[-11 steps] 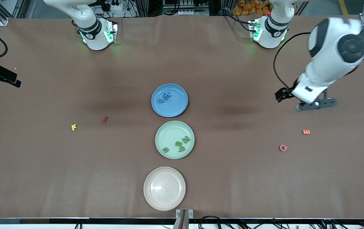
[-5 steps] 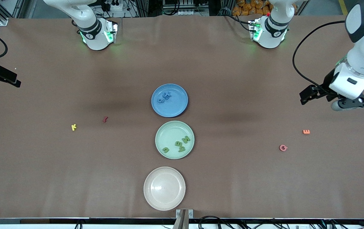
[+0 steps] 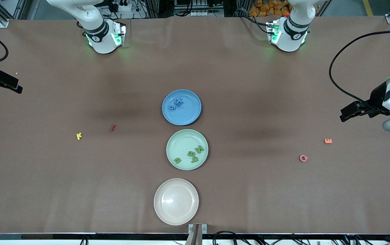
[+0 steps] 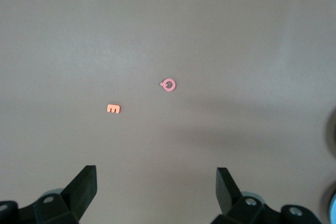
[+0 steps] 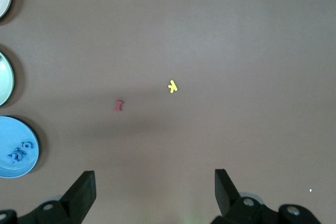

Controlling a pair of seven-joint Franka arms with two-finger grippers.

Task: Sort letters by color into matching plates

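Your left gripper (image 4: 155, 195) hung open high over the table's left-arm end, above the orange E (image 3: 328, 141) and pink letter (image 3: 303, 158); your right gripper (image 5: 154, 195), jaws apart, hung over the yellow K (image 3: 79, 136) and red piece (image 3: 112, 128) (shape unclear). Blue letters (image 3: 176, 103) filled the blue plate (image 3: 191, 115), green letters (image 3: 192, 154) the mint plate (image 3: 177, 143). The cream plate (image 3: 176, 217) stood empty; thin foam could have slipped your pinch.
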